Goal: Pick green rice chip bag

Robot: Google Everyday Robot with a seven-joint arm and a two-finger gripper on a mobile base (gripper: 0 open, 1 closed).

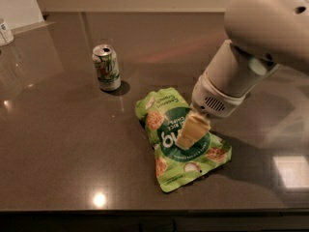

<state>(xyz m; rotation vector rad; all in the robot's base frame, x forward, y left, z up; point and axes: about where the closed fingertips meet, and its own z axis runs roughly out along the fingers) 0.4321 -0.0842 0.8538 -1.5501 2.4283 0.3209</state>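
The green rice chip bag point(166, 129) lies flat on the dark countertop, a crinkly light-green pouch with a dark-green circle and white lettering. My gripper point(187, 138) comes down from the large white arm point(231, 76) at the upper right. It rests on the middle of the bag, over the dark-green circle, and covers part of the lettering. The bag is on the counter, not lifted.
A green-and-white soda can point(106, 67) stands upright to the upper left of the bag, a little apart from it. A white object point(5, 32) sits at the far left edge. The counter's front edge point(145, 211) runs just below the bag.
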